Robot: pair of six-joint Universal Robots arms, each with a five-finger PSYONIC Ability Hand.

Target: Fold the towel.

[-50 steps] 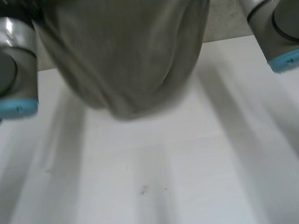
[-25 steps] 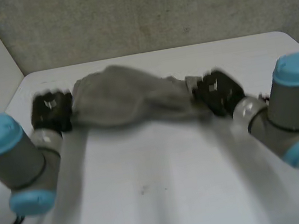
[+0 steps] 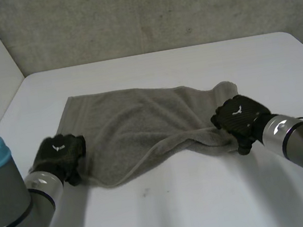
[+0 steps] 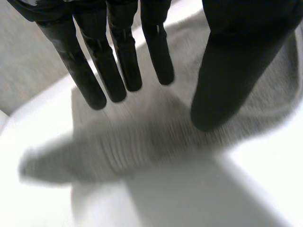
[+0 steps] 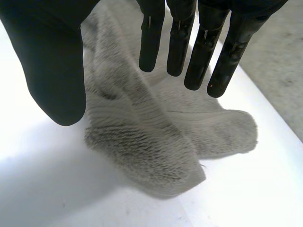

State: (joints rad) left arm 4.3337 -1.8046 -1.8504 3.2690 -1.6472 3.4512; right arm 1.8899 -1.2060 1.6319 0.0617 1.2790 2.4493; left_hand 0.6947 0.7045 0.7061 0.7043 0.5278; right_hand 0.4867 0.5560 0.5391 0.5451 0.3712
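On the white table (image 3: 182, 200) the towel (image 3: 136, 127) lies opened out in a single layer, its far edge fairly straight and flat while the near edge is wavy and loose. The left hand (image 3: 60, 154) sits at the towel's near-left corner and the right hand (image 3: 238, 117) at the near-right, where the cloth is gathered into a soft ridge that doubles over itself.

Each wrist view shows its own hand spread, holding nothing. The left hand's fingers (image 4: 127, 61) are straight, with the thumb standing well apart from them over the cloth. The right hand's fingers (image 5: 151, 38) are straight too and hang above the rumpled corner without pinching it.

The placement suits a two-handed spread: one hand per near corner could stretch the loose cloth across the table's width. No fold looks made yet, so the task appears to be at its start. The bunched right side would likely carry its crease into any fold, so smoothing or re-pinching that corner seems to be what the next move calls for.
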